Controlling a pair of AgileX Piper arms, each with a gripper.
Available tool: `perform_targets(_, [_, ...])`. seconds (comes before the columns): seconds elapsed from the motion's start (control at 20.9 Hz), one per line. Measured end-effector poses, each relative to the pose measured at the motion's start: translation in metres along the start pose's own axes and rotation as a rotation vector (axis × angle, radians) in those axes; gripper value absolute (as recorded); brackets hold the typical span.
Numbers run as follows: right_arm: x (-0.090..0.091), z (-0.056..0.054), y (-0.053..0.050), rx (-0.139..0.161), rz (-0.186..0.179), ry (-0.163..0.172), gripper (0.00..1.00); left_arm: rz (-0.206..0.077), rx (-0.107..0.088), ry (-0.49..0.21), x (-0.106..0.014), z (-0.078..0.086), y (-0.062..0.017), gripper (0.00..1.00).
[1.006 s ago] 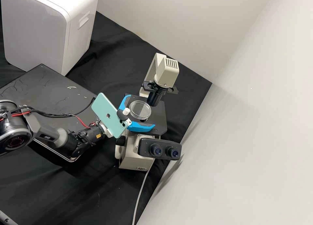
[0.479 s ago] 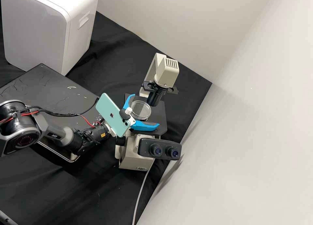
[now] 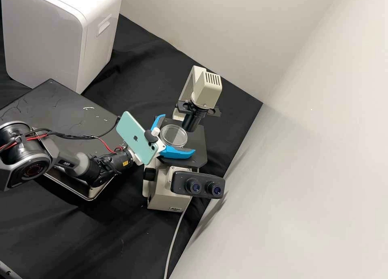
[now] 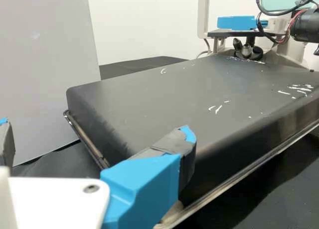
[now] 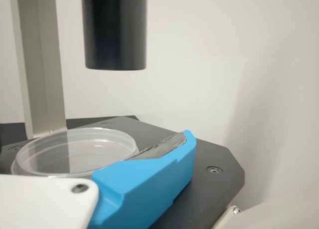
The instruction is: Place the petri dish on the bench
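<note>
1. My right claw (image 3: 178,134): blue fingers (image 5: 164,164) spread wide, 1 on either side of the petri dish (image 5: 75,152), not pinching it. I cannot tell whether the near finger touches the rim.
2. Petri dish: clear, lying flat between those 2 fingers on the black microscope stage (image 3: 199,146), with the dark condenser tube (image 5: 114,27) above it.
3. Mint-green phone (image 3: 135,138): mounted just behind this claw, at my wrist.
4. My left claw (image 4: 94,132): fingers spread, gripping nothing, with a corner of the black slab (image 4: 199,104) just ahead.
</note>
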Motion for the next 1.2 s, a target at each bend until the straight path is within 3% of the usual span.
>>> perform_targets(0.58, [-0.0017, -0.0042, -0.0061, 0.006, -0.007, 0.012, 0.0, 0.0, 0.0, 0.0, 0.0, 0.0, 0.0, 1.0])
perform_targets(1.2, [-0.0017, -0.0042, -0.0061, 0.021, -0.007, 0.012, 0.0, 0.0, 0.0, 0.0, 0.0, 0.0, 0.0, 1.0])
